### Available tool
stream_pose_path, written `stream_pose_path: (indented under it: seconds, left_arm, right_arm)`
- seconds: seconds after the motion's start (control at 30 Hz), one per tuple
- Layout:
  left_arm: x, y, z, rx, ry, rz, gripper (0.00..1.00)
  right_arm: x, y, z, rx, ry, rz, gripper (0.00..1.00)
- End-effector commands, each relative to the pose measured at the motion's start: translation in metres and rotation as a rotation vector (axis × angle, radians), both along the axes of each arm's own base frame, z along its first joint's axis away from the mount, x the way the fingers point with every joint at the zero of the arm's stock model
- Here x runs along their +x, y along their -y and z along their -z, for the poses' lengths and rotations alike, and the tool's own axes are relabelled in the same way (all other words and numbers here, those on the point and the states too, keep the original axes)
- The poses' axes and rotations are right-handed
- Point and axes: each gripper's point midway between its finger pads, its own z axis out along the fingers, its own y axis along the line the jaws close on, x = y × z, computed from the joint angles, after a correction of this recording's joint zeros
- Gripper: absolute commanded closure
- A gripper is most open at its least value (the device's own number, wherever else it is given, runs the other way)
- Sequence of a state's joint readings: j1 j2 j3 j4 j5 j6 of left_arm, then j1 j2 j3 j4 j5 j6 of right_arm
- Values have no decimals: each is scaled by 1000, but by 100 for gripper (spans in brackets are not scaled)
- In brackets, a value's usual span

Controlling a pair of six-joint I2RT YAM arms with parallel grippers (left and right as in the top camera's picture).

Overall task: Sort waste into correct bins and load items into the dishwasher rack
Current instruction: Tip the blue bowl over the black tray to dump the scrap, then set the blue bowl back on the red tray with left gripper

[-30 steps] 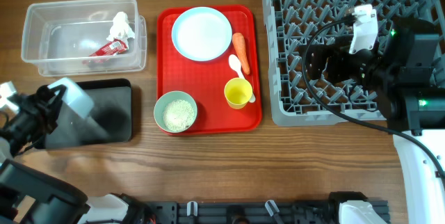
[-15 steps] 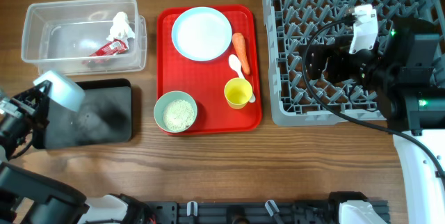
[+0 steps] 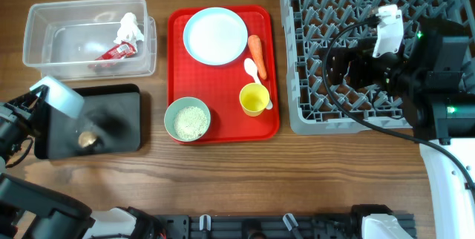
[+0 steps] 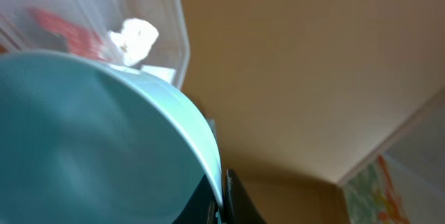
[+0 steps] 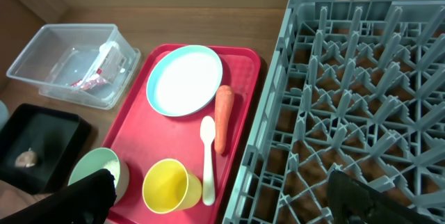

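While the L hand (image 4: pixel 219 200) clamps the small pale blue bowl (image 3: pixel 58 94) by its rim, the bowl hangs tilted over the back-left corner of the black tray (image 3: pixel 126 109). The clear tub (image 3: pixel 67 38) sits just behind that tray. Brown food scrap (image 3: pixel 87 140) lies in the tray's front-middle part. Inside the tub, at its right end: white tissue (image 3: pixel 128 24) & red wrapper (image 3: pixel 115 51), touching. R hand (image 5: pixel 221 186) is spread wide w/ nothing btwn its fingers, held above the left-front part of the dishwasher rack (image 3: pixel 304 16), which sits at the right of the worktop (image 3: pixel 223 187). Red serving tray (image 3: pixel 223 90) lies btwn bins & rack. On it: pale blue plate (image 3: pixel 215 35) at the back, carrot (image 3: pixel 256 47) just right of the plate, white spoon (image 3: pixel 252 68) beside the carrot's front end. Yellow cup (image 3: pixel 254 99) stands upright at the spoon's handle; can't tell if they touch. Pale green bowl (image 3: pixel 168 113) w/ rice (image 3: pixel 189 122) in it is at the front-left corner.
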State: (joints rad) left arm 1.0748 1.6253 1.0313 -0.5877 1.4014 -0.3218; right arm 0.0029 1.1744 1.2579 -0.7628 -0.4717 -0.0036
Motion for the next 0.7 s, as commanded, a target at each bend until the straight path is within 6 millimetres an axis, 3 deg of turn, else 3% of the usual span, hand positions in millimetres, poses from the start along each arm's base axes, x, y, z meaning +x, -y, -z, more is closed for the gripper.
stream_pose_path:
  seconds: [0.0,0.1,0.3,0.37,0.47,0.57,0.67]
  left_arm:
    - [8,-3,6,-25,-55,-16,96]
    - [30,10,-11,34,-15,32,96]
    - [79,60,-78,271,143,101,96]
    - [95,93,-108,390,244,123,96]
    - [111,147,-136,520,355,151,96]
    - [123,200,-138,654,418,196,96]
    - [136,252,-111,793,379,235,96]
  right_arm:
    - [3,-3,-11,21,25,-15,0]
    - [3,-3,-12,21,29,-15,1]
    - [3,-3,-12,21,26,-15,0]
    - [3,-3,-11,18,26,-12,0]
    - [3,-3,-11,18,25,-12,0]
    - [2,-3,-11,18,23,-12,0]
    - [2,-2,-10,13,21,-9,0]
